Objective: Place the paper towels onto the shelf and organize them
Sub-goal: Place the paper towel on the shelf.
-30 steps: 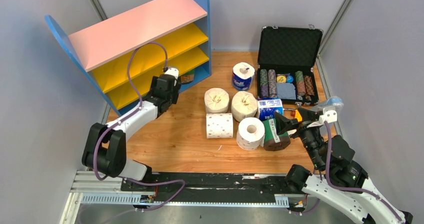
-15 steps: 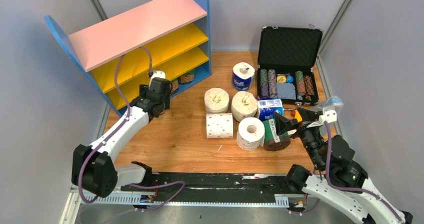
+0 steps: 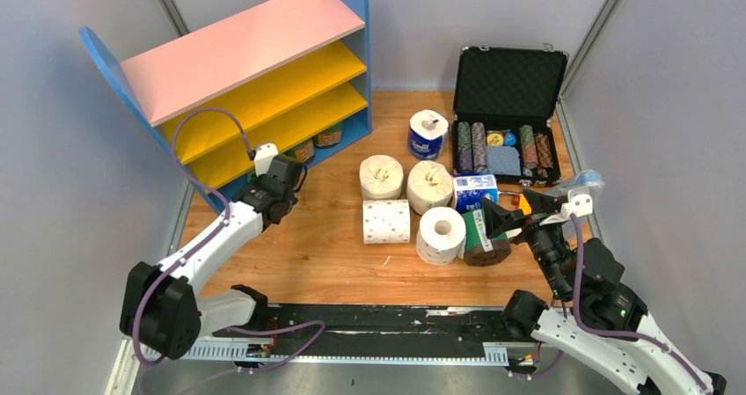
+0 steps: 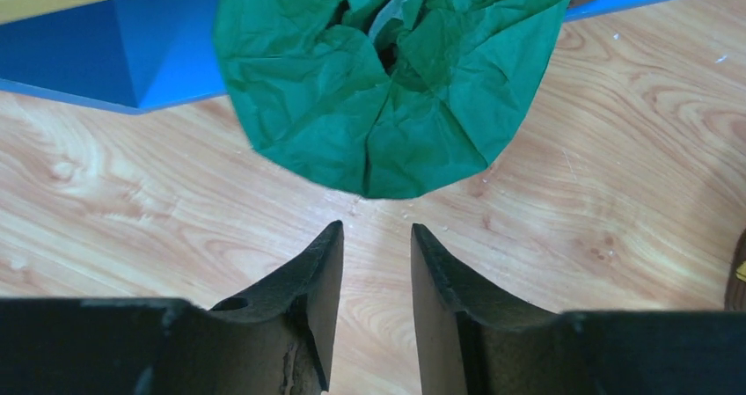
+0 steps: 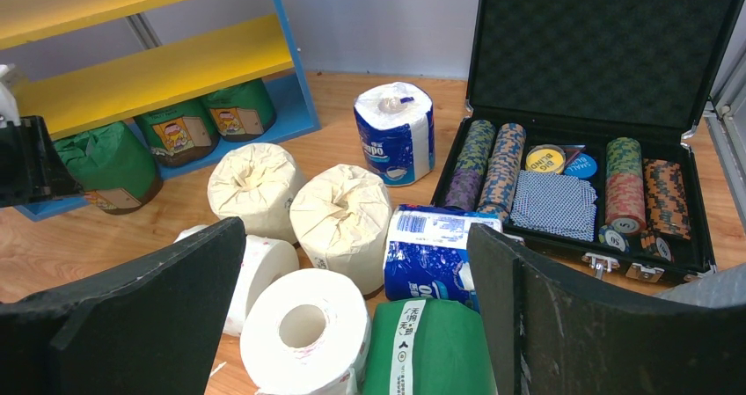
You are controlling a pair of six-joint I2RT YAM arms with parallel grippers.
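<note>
The shelf (image 3: 237, 47) stands at the back left with three green-wrapped paper towels (image 5: 176, 131) in its lowest tier. My left gripper (image 3: 277, 184) hovers just in front of the leftmost one (image 4: 387, 69). Its jaws stand narrowly apart, open, with only bare wood between them (image 4: 376, 232). My right gripper (image 5: 356, 237) is wide open just above another green roll (image 5: 431, 351) lying on its side. Two cream rolls (image 3: 381, 177), bare white rolls (image 3: 440, 235) and blue-white printed rolls (image 3: 428, 134) sit mid-table.
An open black case (image 3: 510, 113) with poker chip stacks sits at the back right, close behind the right gripper. Grey walls close in on both sides. Bare wooden table (image 3: 308, 237) lies between the left arm and the cluster of rolls.
My left gripper has moved along the shelf toward the near left, and its jaws have narrowed. A green roll stays at the bottom tier. The right arm has not moved.
</note>
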